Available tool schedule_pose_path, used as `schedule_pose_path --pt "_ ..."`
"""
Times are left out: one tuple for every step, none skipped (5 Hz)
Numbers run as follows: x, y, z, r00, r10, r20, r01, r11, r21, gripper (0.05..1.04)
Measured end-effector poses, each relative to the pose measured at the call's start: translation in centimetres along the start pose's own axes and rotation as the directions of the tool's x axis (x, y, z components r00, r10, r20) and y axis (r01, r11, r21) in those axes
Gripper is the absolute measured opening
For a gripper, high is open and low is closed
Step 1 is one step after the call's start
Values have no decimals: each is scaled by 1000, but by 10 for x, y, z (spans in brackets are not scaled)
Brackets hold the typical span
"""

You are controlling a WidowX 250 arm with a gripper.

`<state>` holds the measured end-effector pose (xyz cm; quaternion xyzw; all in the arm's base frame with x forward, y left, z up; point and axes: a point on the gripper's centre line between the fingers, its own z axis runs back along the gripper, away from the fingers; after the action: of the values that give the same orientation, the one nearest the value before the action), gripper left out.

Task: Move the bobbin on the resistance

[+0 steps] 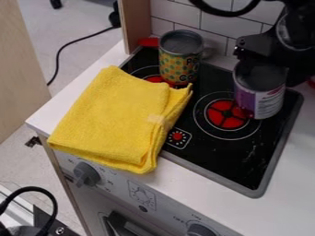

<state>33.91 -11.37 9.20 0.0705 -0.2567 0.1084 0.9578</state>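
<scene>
Black gripper (261,57) hangs at upper right of frame, over top of purple-and-white can (261,99), apparent bobbin; from where I stand, can't tell if hand is wide, narrow or gripping. Can overlaps right edge of red-centred burner (216,120), right of centre. Patterned can (178,64) stands upper centre, behind folded yellow towel (111,115), 1 corner near 2nd burner (148,71).

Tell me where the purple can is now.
In the camera view, the purple can is toward the right, just below the robot arm, overlapping the right side of the nearer red burner, right of the patterned can.
</scene>
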Motion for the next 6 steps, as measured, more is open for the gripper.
schedule_pose_path --pt "-6 7 4 1000 -16 -12 16 1000 -12 999" --pt "-14 14 12 998 -17 -53 14 999 -42 999" --pt "-23 21 14 996 -22 -88 19 999 -34 999" --pt "-20 17 15 997 -23 -75 19 998 -56 999" --pt "3 5 11 997 32 -74 -36 998 -53 999" --pt "23 -4 11 994 89 -70 -94 993 -69 999"
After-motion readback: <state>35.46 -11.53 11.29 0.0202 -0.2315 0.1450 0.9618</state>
